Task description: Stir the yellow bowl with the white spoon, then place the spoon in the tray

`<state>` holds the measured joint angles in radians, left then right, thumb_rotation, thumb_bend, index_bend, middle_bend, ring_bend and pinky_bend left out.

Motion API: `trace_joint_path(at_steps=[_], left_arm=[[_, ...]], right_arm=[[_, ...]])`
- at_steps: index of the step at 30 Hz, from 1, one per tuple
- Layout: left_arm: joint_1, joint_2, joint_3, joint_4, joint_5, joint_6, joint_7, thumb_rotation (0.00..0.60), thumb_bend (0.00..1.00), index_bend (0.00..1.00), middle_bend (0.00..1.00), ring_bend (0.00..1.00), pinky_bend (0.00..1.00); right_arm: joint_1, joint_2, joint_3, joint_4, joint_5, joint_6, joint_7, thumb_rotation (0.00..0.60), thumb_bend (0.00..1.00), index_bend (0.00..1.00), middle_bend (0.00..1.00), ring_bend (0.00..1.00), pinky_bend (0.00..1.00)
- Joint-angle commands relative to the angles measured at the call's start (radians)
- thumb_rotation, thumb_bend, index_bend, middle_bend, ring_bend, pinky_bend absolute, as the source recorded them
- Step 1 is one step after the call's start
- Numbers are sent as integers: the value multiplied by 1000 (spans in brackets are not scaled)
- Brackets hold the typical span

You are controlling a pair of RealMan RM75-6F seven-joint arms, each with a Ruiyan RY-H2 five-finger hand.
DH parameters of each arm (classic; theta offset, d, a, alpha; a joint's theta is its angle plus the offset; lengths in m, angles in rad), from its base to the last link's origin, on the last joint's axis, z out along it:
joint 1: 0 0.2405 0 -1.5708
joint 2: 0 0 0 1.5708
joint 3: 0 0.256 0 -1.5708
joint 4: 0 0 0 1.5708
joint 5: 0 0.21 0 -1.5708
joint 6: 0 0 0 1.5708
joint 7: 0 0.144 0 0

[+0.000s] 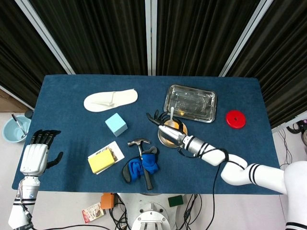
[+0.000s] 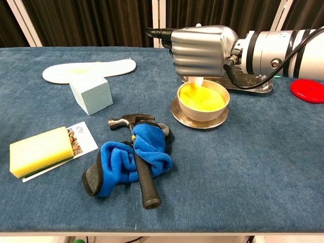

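The yellow bowl (image 1: pixel 178 129) (image 2: pixel 202 112) stands on a metal saucer near the table's middle, just in front of the metal tray (image 1: pixel 168 98). My right hand (image 1: pixel 165 125) (image 2: pixel 202 49) hovers over the bowl and grips the white spoon (image 1: pixel 171 114) (image 2: pixel 195 81). The spoon's lower end dips toward the bowl's yellow inside, and its handle points back toward the tray. Most of the tray is hidden behind the hand in the chest view. My left hand (image 1: pixel 36 153) stays at the table's left edge, fingers spread, holding nothing.
A hammer (image 2: pixel 139 157) lies across a blue cloth (image 2: pixel 126 162) in front of the bowl. A yellow sponge (image 2: pixel 39 150), a light blue cube (image 2: pixel 92 94) and a white insole (image 2: pixel 86 69) lie to the left. A red disc (image 2: pixel 308 90) sits at the right.
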<state>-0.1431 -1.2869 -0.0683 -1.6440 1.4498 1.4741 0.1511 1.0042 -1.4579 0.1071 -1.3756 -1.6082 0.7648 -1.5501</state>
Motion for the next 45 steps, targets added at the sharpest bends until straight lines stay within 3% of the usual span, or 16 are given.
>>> trace_joint_path(at_steps=[1, 7, 17, 27, 32, 36, 45], left_arm=[[0, -2, -1, 0, 0, 1, 5, 600, 261, 214, 210, 151, 118], [-1, -11, -1, 2, 0, -1, 2, 600, 261, 214, 211, 150, 117], [2, -11, -2, 6, -2, 0, -5, 600, 261, 214, 211, 151, 119], [1, -11, -3, 9, -2, -4, -9, 600, 261, 214, 210, 150, 118], [1, -8, -2, 9, -3, -6, -15, 600, 260, 214, 211, 151, 119], [1, -4, -5, 3, -3, -5, -18, 600, 261, 214, 211, 150, 118], [-9, -2, -8, -7, -1, -17, -4, 600, 261, 214, 211, 151, 119]], right_arm=[[-10, 7, 10, -14, 37, -2, -82, 600, 506, 767, 436, 223, 0], [-44, -35, 34, -43, 186, 27, -275, 600, 506, 767, 429, 200, 0], [-35, -82, 20, -70, 320, 82, -397, 600, 507, 767, 430, 206, 0], [-15, -97, -19, -64, 342, 118, -368, 600, 517, 777, 430, 195, 0], [-22, -102, -15, -62, 340, 165, -283, 600, 514, 781, 429, 195, 0], [-26, -90, -44, -46, 277, 191, -210, 600, 510, 783, 425, 200, 0], [-67, -97, -5, -49, 352, 239, -48, 600, 506, 778, 421, 202, 0]])
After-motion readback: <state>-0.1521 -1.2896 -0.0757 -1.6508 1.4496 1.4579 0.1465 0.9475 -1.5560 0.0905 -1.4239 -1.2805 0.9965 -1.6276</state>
